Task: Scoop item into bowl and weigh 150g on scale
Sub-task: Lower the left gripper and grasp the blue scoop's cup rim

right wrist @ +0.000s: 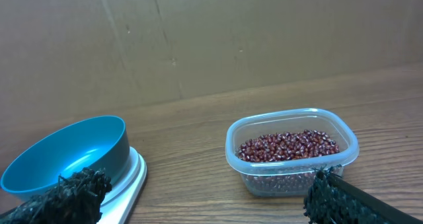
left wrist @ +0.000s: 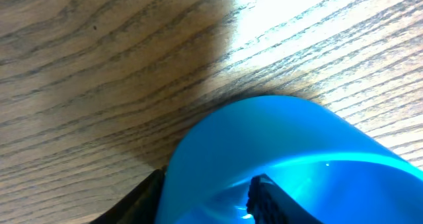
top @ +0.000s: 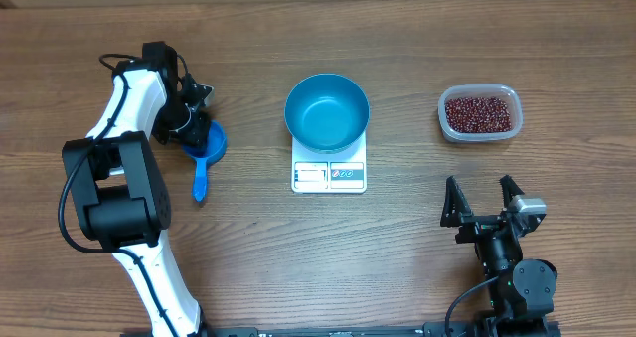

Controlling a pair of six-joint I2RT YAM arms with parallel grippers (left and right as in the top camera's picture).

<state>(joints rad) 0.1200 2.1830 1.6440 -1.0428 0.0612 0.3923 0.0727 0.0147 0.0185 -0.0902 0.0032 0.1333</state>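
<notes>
dark red-brown beans [top: 480,113] heap grainy in a clear tub [top: 444,102]; smooth teal bowl [top: 327,111] on flat white scale [top: 329,176]; right tool [top: 480,184] released, left tool [top: 199,124] astride blue scoop [left wrist: 284,151], grip unclear

On one desk [top: 397,267] are counted one bowl [top: 326,111], one scale [top: 329,175], one scoop [top: 200,178], one tub [top: 443,113] of beans [top: 479,113] too many to be numbered, and two pincers: left pincer [top: 199,123], right pincer [top: 481,193].

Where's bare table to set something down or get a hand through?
Free: the gap between scale and tub; the wide stretch in front of the scale, between the left arm and right pincer; the strip behind the bowl. Crowded: the left side, where the left pincer sits over the scoop.
</notes>
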